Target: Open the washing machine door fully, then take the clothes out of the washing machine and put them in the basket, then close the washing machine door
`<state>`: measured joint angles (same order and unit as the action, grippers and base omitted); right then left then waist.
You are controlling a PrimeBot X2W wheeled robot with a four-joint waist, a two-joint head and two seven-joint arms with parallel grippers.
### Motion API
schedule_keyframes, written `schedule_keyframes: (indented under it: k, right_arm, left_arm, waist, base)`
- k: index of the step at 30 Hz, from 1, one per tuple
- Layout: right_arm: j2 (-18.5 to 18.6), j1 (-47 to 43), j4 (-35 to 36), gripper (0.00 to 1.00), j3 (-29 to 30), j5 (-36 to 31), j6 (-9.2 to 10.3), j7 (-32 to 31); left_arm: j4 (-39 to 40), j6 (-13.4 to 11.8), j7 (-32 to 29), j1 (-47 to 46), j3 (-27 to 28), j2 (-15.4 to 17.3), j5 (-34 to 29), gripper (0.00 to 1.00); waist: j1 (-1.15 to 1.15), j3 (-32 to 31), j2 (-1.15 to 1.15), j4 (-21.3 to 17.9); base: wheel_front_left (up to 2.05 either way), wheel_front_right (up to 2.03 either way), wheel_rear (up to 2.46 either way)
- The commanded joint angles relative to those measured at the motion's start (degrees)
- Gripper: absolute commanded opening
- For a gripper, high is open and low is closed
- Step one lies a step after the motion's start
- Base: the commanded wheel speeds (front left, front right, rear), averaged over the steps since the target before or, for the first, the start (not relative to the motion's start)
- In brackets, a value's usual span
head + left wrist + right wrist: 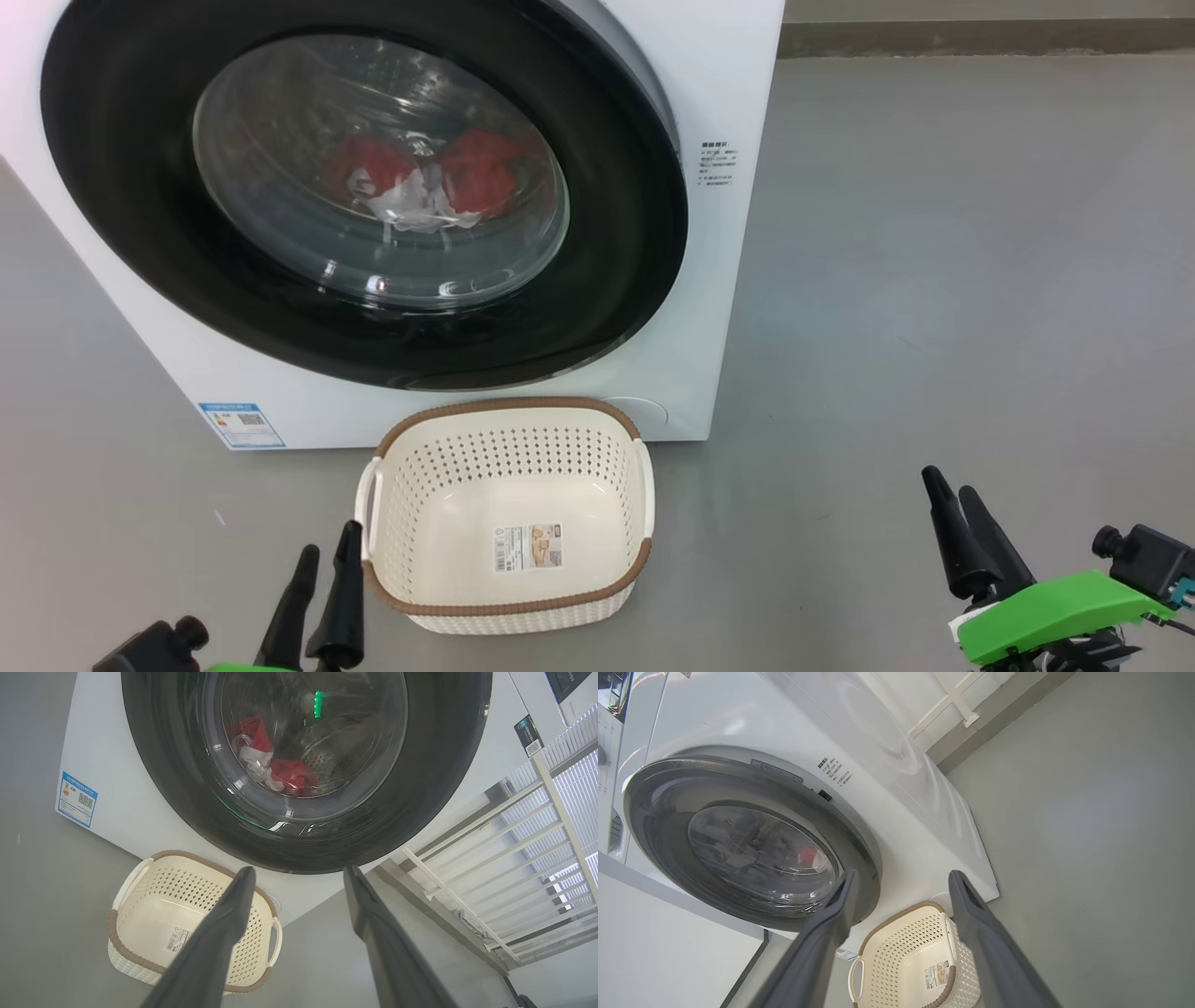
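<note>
Head view, left claw (329, 541): low at the left, dark fingers pointing toward the machine, holding nothing.
Head view, right claw (948, 483): low at the right, holding nothing, over the grey floor (934, 280) and well apart from the other things.
Head view, basket (420, 504): on the floor just beside the left claw's inner finger, between the two claws and far nearer the left one.
Head view, washing machine (728, 93): beyond both claws' fingertips, behind the basket. A blue label sticker (241, 425) sits on its lower front, ahead of the left claw.
Head view, washing machine door (121, 187): shut against the front.
Head view, clothes (476, 173): red and white, inside the drum behind the glass.
Left wrist view, left claw: fingers spread wide with nothing between them. The door lies past the tips and the basket is partly behind one finger.
Right wrist view, right claw: fingers spread wide, nothing held. The basket sits low between them and the door lies past one fingertip, with a red patch of clothes behind its glass.
</note>
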<state>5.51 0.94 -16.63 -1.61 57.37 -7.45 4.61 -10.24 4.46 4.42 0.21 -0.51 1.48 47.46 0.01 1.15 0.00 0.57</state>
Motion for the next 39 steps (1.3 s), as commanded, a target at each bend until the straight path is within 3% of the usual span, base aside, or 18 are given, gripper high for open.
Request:
schedule_keyframes:
  k: [1, 39]
  right_arm:
    - [1.3, 0.7, 1.7, 1.00, -1.1, -1.6, -0.02, 0.7]
    - [2.8, -0.9, 3.3, 1.00, -1.8, -19.8, -0.03, 7.0]
  left_arm:
    - [2.0, -0.6, 0.8, -0.4, 0.6, 1.0, -2.2, 1.00]
    - [6.0, -3.4, 7.1, 0.5, -1.5, 1.2, -27.5, 1.00]
  waist:
    - [0.00, 0.0, 0.00, 0.0]
    - [0.00, 0.2, 0.00, 0.4]
  base:
    - [0.00, 0.00, 0.00]
    - [0.00, 0.00, 0.00]
